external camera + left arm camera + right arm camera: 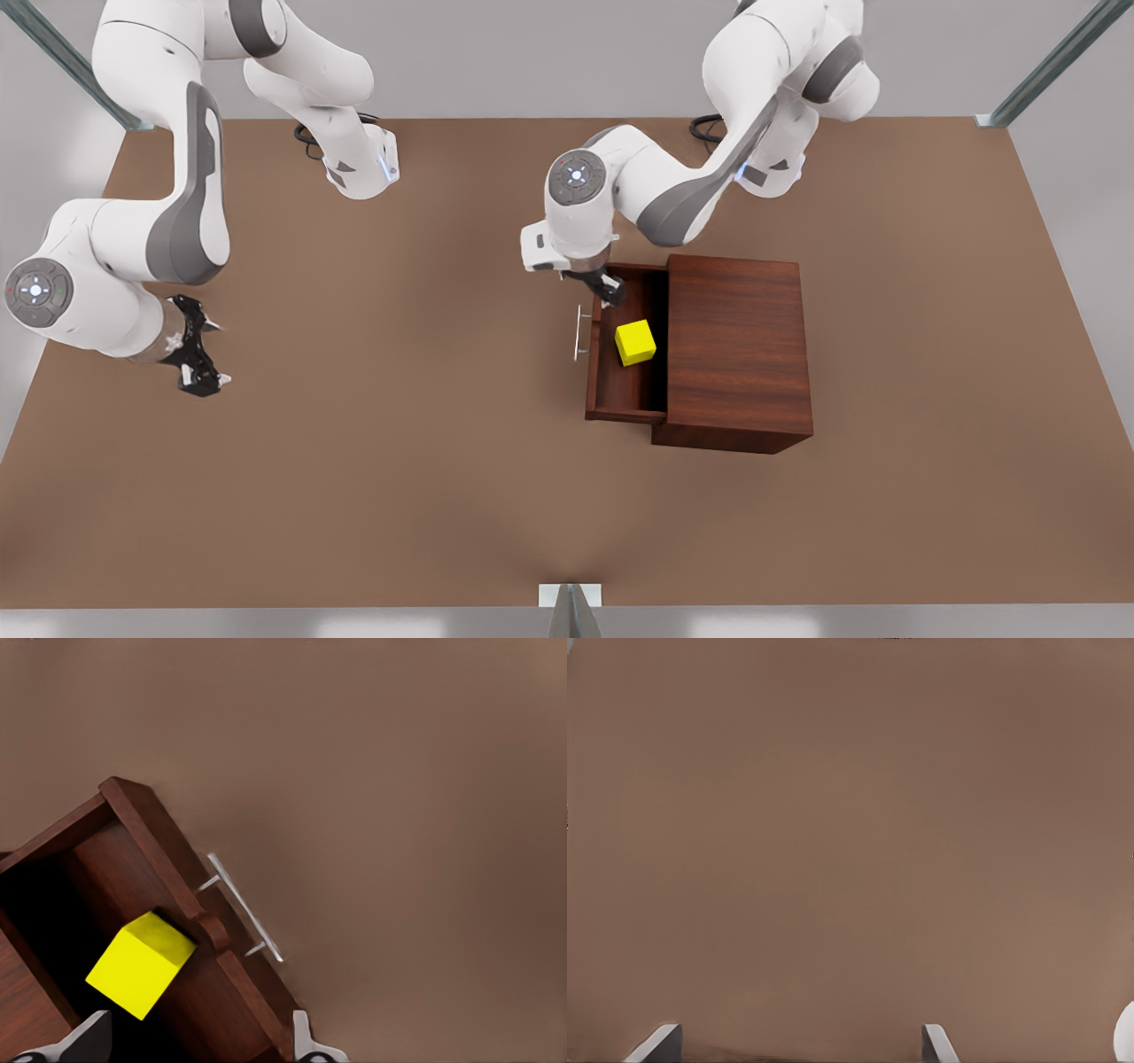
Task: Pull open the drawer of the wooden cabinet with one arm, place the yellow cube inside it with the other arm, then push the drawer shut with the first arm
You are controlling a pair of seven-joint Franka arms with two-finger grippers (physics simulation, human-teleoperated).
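The right pincer (202,377) waits with fingers spread over bare tabletop (399,425). The yellow cube (635,342) lies in the pulled-out drawer (611,399) of the wooden cabinet (737,346). The left pincer (609,289) hovers above the drawer's far corner, fingers apart, empty.

Cube (635,342) bright yellow; cabinet (738,352) & drawer (603,372) dark red-brown wood grain; handle (578,332) silver; table (399,425) plain brown.

Two white arms with rounded glossy link shells and grey joint bands. Each wrist carries a grey circular cap with small coloured dots. Black cables coil at both bases. Left gripper (611,288) and right gripper (202,359) are black, with pale-tipped fingers (84,1041).
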